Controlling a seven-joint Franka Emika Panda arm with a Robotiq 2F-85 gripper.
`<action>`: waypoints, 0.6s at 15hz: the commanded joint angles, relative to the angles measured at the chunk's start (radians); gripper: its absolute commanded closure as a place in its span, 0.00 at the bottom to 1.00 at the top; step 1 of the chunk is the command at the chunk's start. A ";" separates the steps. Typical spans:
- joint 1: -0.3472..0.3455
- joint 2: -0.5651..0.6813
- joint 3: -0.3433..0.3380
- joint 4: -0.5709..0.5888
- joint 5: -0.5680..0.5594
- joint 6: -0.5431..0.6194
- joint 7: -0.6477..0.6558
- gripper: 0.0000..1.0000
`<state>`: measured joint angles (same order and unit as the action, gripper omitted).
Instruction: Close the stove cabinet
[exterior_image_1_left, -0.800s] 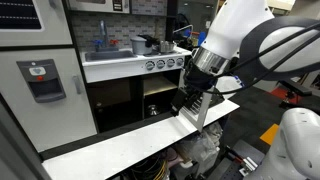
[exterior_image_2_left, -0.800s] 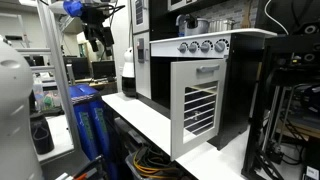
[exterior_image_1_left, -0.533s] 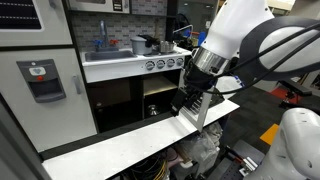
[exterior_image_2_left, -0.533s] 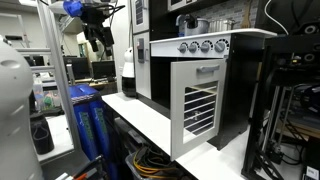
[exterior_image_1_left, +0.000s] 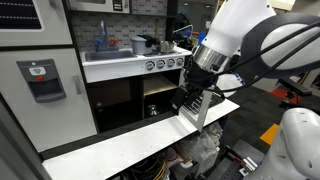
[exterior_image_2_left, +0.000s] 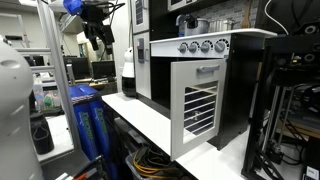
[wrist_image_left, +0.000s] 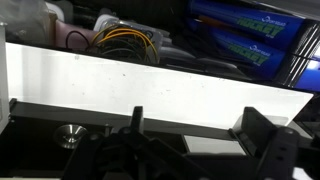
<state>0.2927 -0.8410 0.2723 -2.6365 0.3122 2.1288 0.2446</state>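
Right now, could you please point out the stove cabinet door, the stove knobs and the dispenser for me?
stove cabinet door (exterior_image_2_left: 200, 108): exterior view, on its louvre slats.
stove knobs (exterior_image_2_left: 195, 46): exterior view, on one middle knob.
dispenser (exterior_image_1_left: 40, 82): exterior view, on its grey body.

The white robot arm (exterior_image_1_left: 243, 38) is reaching in from the right, and its dark claw (exterior_image_1_left: 189, 102) is hanging low in front of the stove cabinet (exterior_image_1_left: 160, 97), just beside the cabinet's white door (exterior_image_1_left: 208, 108), which is standing swung out toward the near right. A row of knobs (exterior_image_1_left: 165, 63) is sitting above the opening (four of them, pale-faced). Further left, the wider dark compartment (exterior_image_1_left: 112, 106) is gaping doorless, and the red-marked dispenser (exterior_image_1_left: 42, 80) is hanging on the tall pale panel. The white bench (exterior_image_1_left: 105, 147) is running across the foreground.
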 joint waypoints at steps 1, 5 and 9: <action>-0.036 -0.039 -0.014 0.077 -0.072 -0.089 -0.013 0.00; -0.077 -0.103 -0.031 0.165 -0.165 -0.194 -0.017 0.00; -0.146 -0.191 -0.088 0.175 -0.229 -0.266 -0.027 0.00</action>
<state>0.2104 -0.9853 0.2204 -2.4668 0.1195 1.9182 0.2444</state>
